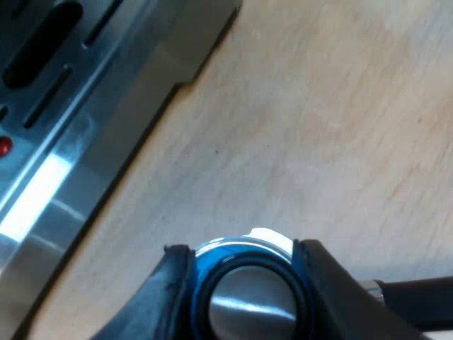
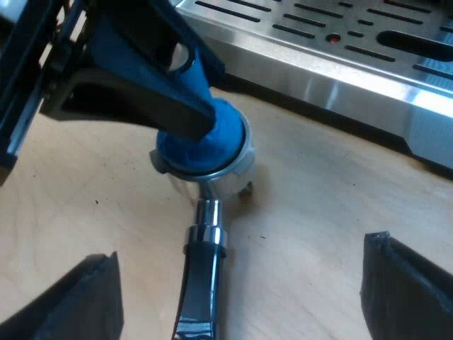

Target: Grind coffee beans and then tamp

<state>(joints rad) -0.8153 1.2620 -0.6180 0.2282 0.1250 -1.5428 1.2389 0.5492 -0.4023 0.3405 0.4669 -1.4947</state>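
Observation:
The blue tamper (image 1: pixel 249 297), with a round metal top, sits between the black fingers of my left gripper (image 1: pixel 248 280), which is shut on it. In the right wrist view the blue tamper (image 2: pixel 205 142) stands in the basket of the metal holder (image 2: pixel 212 173), which rests on the wooden table, and my left gripper (image 2: pixel 195 113) clamps it from above. The holder's dark handle (image 2: pixel 200 283) runs out between the fingers of my right gripper (image 2: pixel 241 297), which is open wide, and neither finger touches it. The handle (image 1: pixel 417 301) also shows beside the tamper.
The espresso machine's steel drip tray (image 2: pixel 340 49), slotted and with a small red dot, lies just beyond the holder. Its edge (image 1: pixel 78 156) runs close to the tamper. Bare wooden table (image 1: pixel 340 127) surrounds the holder.

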